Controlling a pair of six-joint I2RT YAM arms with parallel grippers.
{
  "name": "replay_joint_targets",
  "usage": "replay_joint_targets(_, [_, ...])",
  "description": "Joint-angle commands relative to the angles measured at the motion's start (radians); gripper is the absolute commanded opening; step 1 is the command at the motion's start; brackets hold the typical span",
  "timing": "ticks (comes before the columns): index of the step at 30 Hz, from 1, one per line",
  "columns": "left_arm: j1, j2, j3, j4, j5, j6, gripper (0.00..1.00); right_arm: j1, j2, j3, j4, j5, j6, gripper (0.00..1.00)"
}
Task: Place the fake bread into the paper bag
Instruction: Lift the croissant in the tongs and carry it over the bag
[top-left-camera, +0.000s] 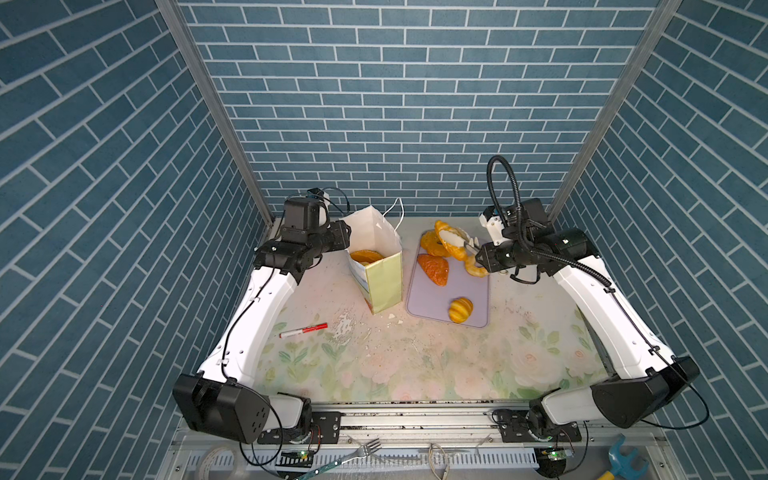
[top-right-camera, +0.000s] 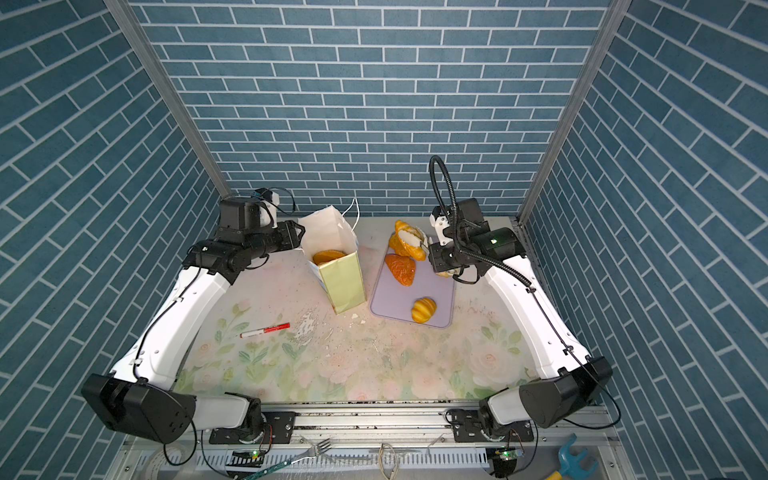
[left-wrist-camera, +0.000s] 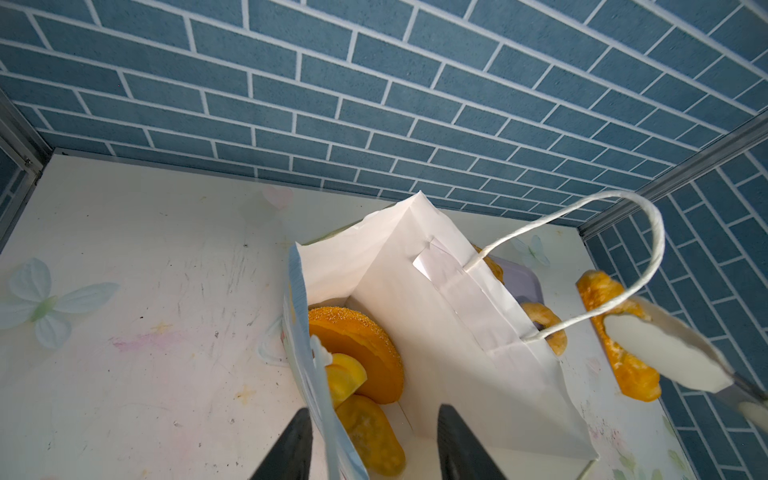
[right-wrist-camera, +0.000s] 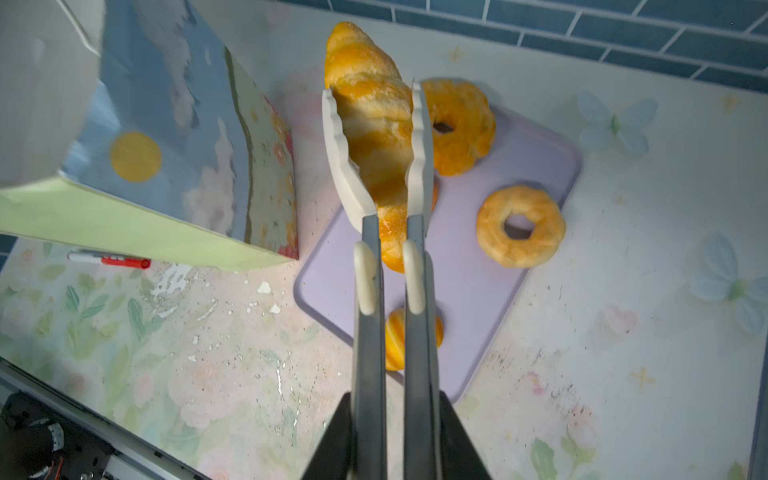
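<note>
While right fingers (right-wrist-camera: 334, 449) clamp tongs (right-wrist-camera: 370, 332) pinching the croissant (right-wrist-camera: 374, 112) beyond them, left fingers (left-wrist-camera: 293, 453) gape.

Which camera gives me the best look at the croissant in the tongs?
The right wrist view: the croissant fills the centre, clamped between the tongs' scalloped heads. In both top views it is small and half hidden by a tong head. The left wrist view catches it at the edge, crossed by the bag handle.

Upright open paper bag (top-left-camera: 384, 278), loaf (left-wrist-camera: 361, 349) and rolls (left-wrist-camera: 370, 432) inside; croissant (right-wrist-camera: 370, 112) aloft; four pastries (top-left-camera: 434, 270) beside.
</note>
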Motion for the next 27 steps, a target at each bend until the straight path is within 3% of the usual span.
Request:
replay_joint_targets(1, [-0.009, -0.018, -0.009, 0.000, 0.003, -0.002, 0.50, 0.021, -0.037, 0.065, 0.147, 0.040, -0.022, 0.24])
replay_joint_targets(6, [-0.016, -0.014, -0.006, -0.003, 0.005, -0.004, 0.47, 0.054, -0.019, 0.148, 0.258, 0.004, -0.065, 0.24])
replay_joint_targets(14, [-0.019, -0.015, -0.019, 0.002, -0.018, -0.020, 0.27, 0.177, 0.104, 0.353, 0.288, -0.133, -0.132, 0.25])
replay_joint_targets(18, [-0.019, -0.016, -0.024, 0.010, -0.015, -0.030, 0.21, 0.233, 0.183, 0.422, 0.253, -0.146, -0.145, 0.24])
replay_joint_targets(27, [-0.020, -0.023, -0.043, 0.025, -0.018, -0.046, 0.02, 0.303, 0.268, 0.388, 0.215, -0.130, -0.128, 0.24])
